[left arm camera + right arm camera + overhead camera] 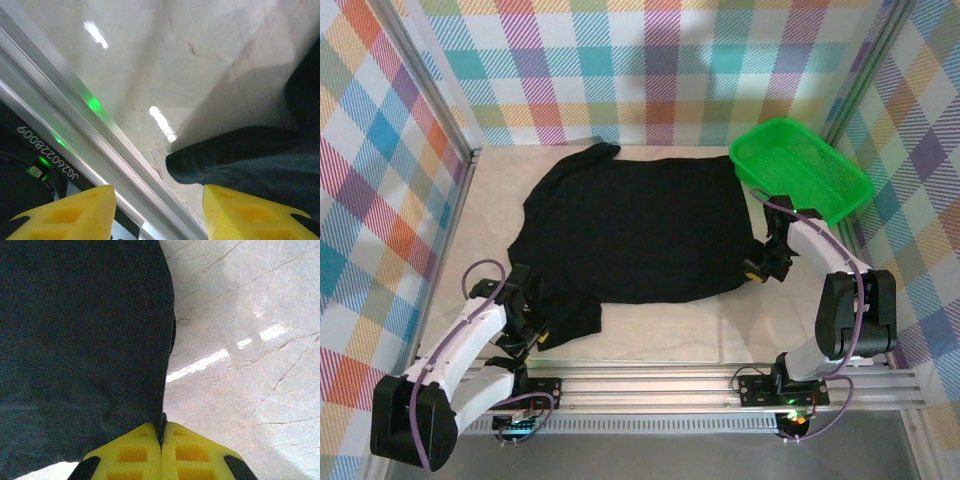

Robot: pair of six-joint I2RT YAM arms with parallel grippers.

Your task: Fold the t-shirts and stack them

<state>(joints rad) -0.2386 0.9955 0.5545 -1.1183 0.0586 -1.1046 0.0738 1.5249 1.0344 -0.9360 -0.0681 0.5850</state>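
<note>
A black t-shirt (640,225) lies spread flat across the middle of the table, one sleeve reaching toward the near left. My left gripper (532,330) hovers at that sleeve's near edge. In the left wrist view it (157,189) is open, yellow fingers (75,215) wide apart with nothing between them, and the sleeve's rounded corner (240,160) lies just ahead to the right. My right gripper (761,268) sits at the shirt's right edge. In the right wrist view it (161,432) is shut on a thin fold of the t-shirt's (75,340) hem.
A green mesh basket (802,168) stands at the back right, close behind the right arm. An aluminium rail (75,115) runs along the table's near edge just beside my left fingers. Checked walls close in the table (650,330) on three sides.
</note>
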